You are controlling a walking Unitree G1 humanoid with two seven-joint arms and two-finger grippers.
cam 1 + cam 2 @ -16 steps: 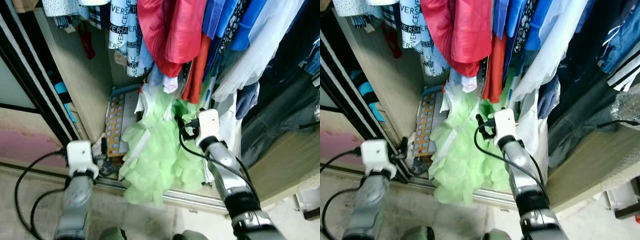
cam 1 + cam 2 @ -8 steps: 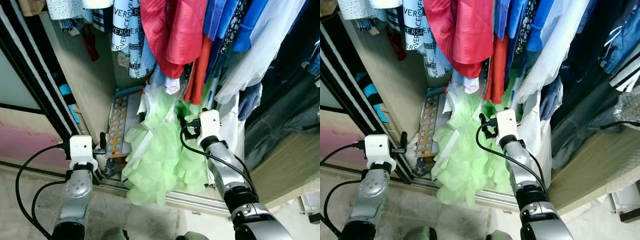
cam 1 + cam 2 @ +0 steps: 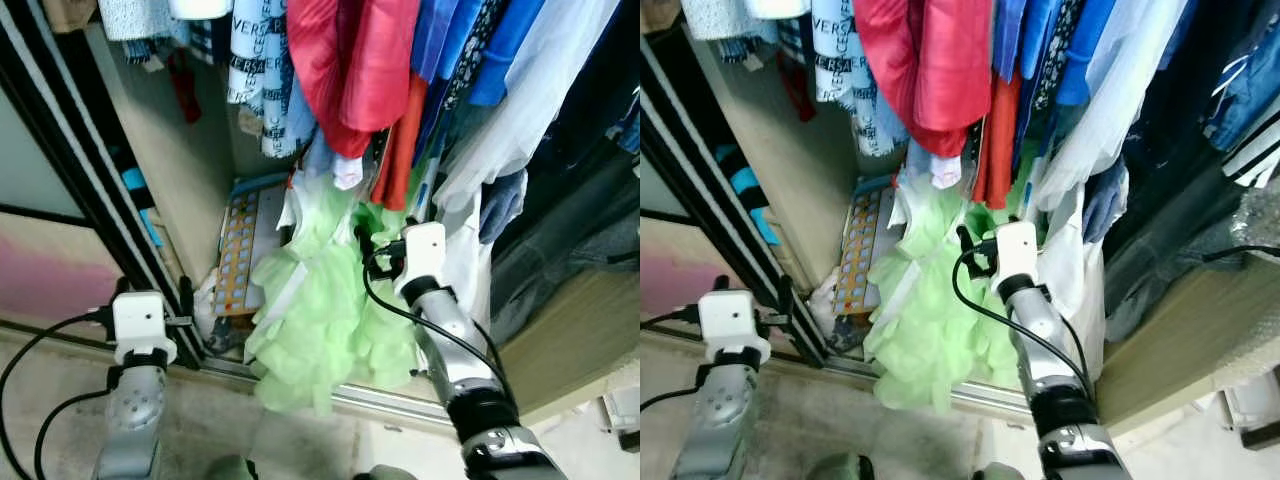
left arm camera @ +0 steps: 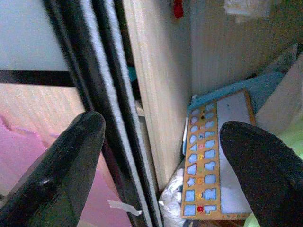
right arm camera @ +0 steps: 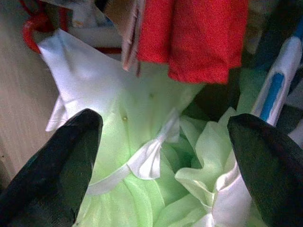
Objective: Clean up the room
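A pale green frilly dress (image 3: pixel 320 310) with a white ribbon spills from the wardrobe floor over the sill. My right gripper (image 3: pixel 365 250) is at the dress's upper part, below a hanging red garment (image 3: pixel 350 60). In the right wrist view its fingers (image 5: pixel 52 165) stand wide apart with the green dress (image 5: pixel 142 118) between them, so it is open and holds nothing. My left gripper (image 3: pixel 152 290) is low on the left, by the black sliding door frame (image 3: pixel 90 190). It is open, and the door frame (image 4: pixel 99 94) lies between its spread fingers (image 4: pixel 61 165).
Several garments hang close together above, blue and white ones (image 3: pixel 500 90) to the right. A wooden shape-puzzle board (image 3: pixel 238 250) leans in the wardrobe's bottom left corner, beside the wooden side panel (image 3: pixel 170 160). A metal door track (image 3: pixel 400 400) crosses the floor in front.
My left gripper has moved slightly left, staying by the black door frame. The right gripper stays at the green dress.
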